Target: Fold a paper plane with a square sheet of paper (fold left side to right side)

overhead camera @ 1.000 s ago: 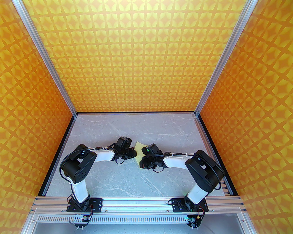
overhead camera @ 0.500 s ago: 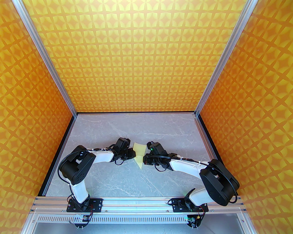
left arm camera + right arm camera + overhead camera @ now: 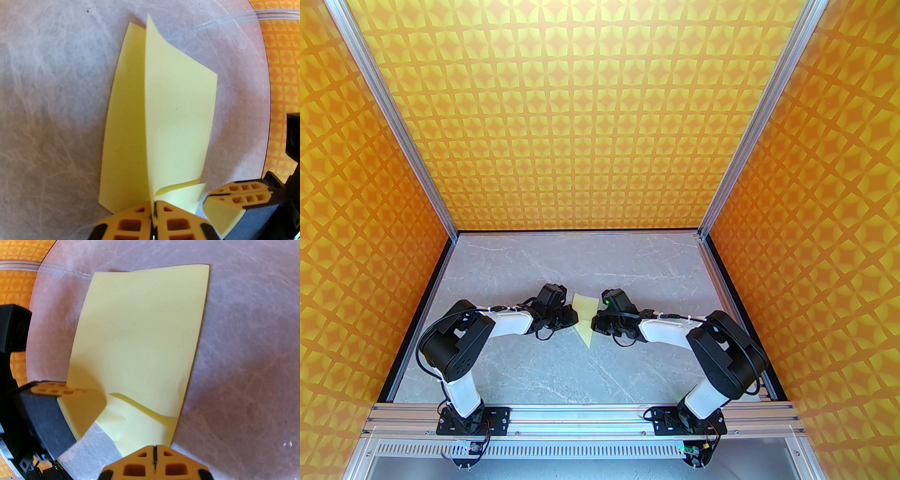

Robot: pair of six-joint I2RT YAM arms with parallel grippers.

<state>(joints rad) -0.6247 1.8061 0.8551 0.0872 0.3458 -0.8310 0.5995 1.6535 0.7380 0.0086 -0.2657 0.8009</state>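
Grey marbled bench [image 3: 534,365], orange-patterned walls [image 3: 600,117]: your pale yellow sheet [image 3: 586,311], creased, one side raised, tapering toward frame bottom, sits lower centre, left hand [image 3: 153,209] clamped on it, right hand [image 3: 154,447] closed alongside.

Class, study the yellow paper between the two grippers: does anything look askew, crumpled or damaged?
Yes. The paper isn't flat: one flap stands up, pinched in the left gripper, and beside the pinch it buckles into a loose curl instead of a clean crease.
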